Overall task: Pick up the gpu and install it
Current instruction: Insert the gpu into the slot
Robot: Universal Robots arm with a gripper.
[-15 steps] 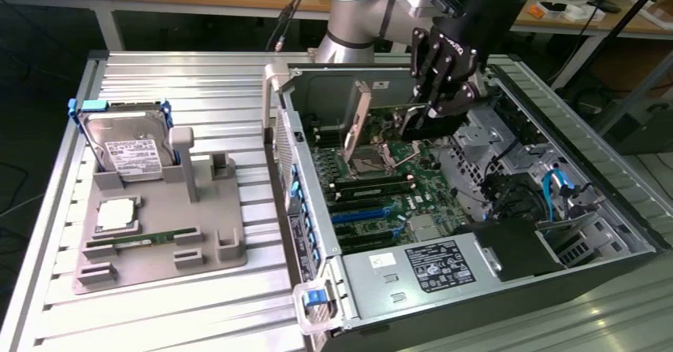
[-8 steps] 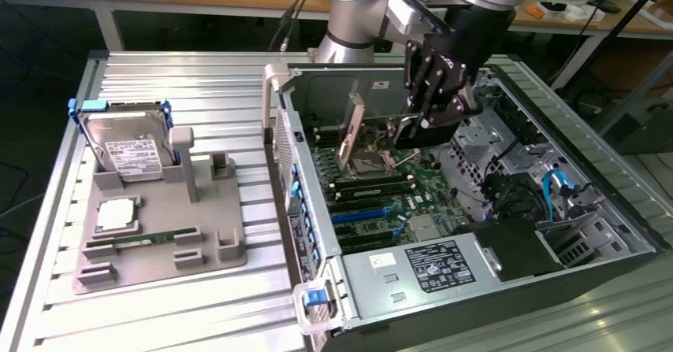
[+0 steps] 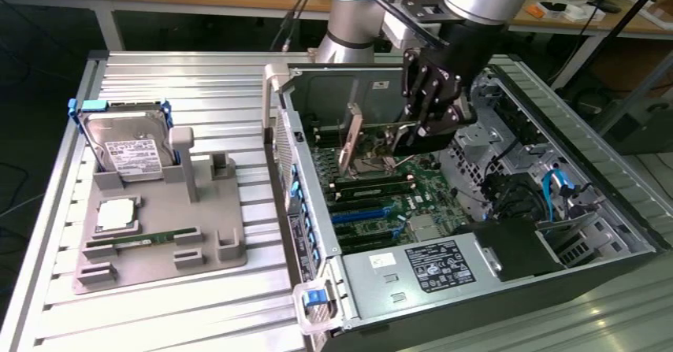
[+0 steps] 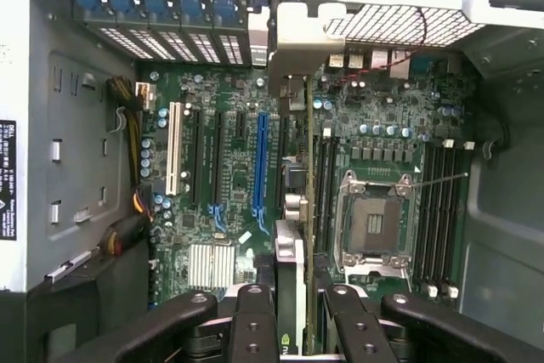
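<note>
Gripper (image 4: 293, 308) is clamped on the gpu (image 4: 296, 99), and the card is held edge-on just above the motherboard (image 4: 212, 176). The silver bracket stands at the card's end farthest from the fingers (image 4: 255, 316). The fingers hide the gripped end, and I cannot tell whether the card's lower edge touches the motherboard.
</note>
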